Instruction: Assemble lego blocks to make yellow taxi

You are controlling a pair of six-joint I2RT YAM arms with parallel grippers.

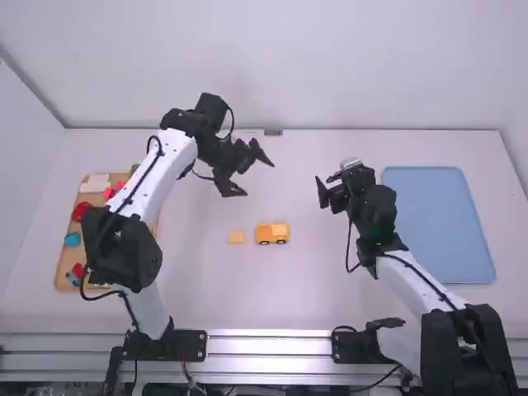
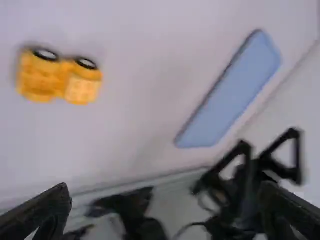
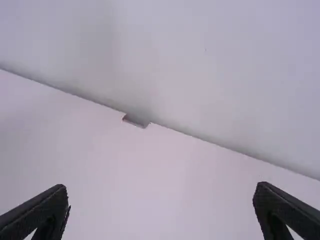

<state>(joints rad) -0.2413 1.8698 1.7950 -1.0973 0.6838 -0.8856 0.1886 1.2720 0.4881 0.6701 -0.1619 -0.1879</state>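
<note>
Basically, L gripper (image 1: 260,180) & R gripper (image 1: 323,190) both spread wide, L arm (image 1: 157,173) partly blocking parts tray (image 1: 63,279) at left, blue tray (image 1: 437,223) at right, small yellow block (image 1: 236,237) just left of taxi (image 1: 272,233).

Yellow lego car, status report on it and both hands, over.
Left hand open, empty. Right hand open, empty. Car on table, ungripped. Small yellow block beside it, apart; nothing seen blocking.
</note>
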